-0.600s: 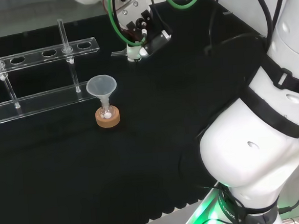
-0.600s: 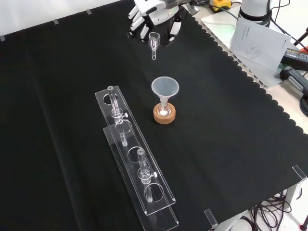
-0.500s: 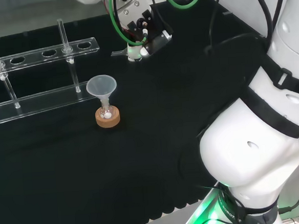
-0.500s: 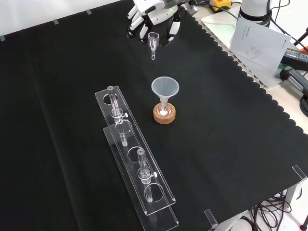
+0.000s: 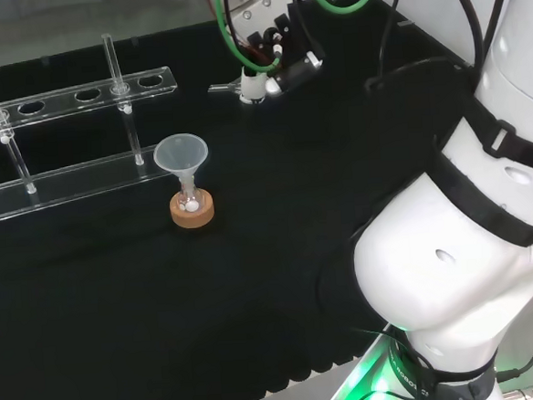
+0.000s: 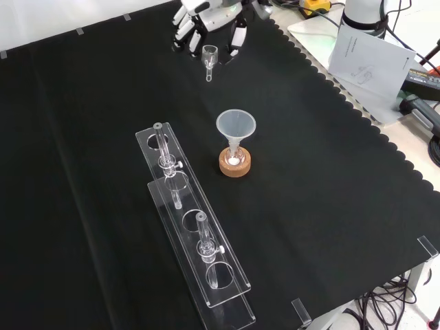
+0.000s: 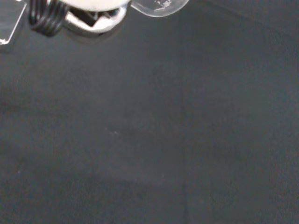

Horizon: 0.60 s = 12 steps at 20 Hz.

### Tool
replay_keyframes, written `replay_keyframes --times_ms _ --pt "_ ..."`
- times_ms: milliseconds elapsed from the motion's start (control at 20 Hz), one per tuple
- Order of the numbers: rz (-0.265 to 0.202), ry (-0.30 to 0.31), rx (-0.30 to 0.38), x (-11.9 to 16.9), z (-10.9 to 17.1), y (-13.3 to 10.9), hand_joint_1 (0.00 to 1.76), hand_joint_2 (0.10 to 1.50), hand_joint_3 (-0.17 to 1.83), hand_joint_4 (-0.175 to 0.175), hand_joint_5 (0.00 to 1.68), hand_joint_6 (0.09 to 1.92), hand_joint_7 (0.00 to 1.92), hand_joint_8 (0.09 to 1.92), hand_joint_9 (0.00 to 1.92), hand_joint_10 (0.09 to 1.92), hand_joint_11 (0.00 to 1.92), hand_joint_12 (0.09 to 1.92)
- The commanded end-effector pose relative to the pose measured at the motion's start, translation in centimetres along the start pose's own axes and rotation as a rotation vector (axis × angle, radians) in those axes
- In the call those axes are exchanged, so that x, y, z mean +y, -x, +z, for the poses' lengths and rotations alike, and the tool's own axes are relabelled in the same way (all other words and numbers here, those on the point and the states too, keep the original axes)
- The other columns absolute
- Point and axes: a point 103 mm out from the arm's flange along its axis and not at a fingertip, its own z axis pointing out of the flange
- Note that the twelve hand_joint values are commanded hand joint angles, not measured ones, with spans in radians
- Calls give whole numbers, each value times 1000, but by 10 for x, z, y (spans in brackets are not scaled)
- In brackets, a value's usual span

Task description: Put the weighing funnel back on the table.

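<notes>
One hand [image 6: 206,19], at the front view's top edge, fingers curled round the weighing funnel [image 6: 209,55], whose stem points down the view. It does not touch the cloth [image 6: 330,172]. One funnel [image 6: 236,126] stands in a flask [image 6: 234,157] on a cork ring [image 6: 234,167]. One clear rack [image 6: 199,237] lies to its left.

Black cloth covers the surface [image 6: 330,206]. A clear rack [image 6: 184,201] stands mid-frame in the front view, a cork ring [image 6: 234,164] to its right.
</notes>
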Motion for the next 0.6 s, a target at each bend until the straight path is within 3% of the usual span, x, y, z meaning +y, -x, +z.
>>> replay_keyframes --times_ms 50,600 --pt "-5 -2 29 21 14 15 1105 723 553 175 1237 695 450 667 740 476 594 1168" --pt "-45 -28 34 74 46 24 1105 724 552 175 1236 697 452 667 742 476 594 1169"
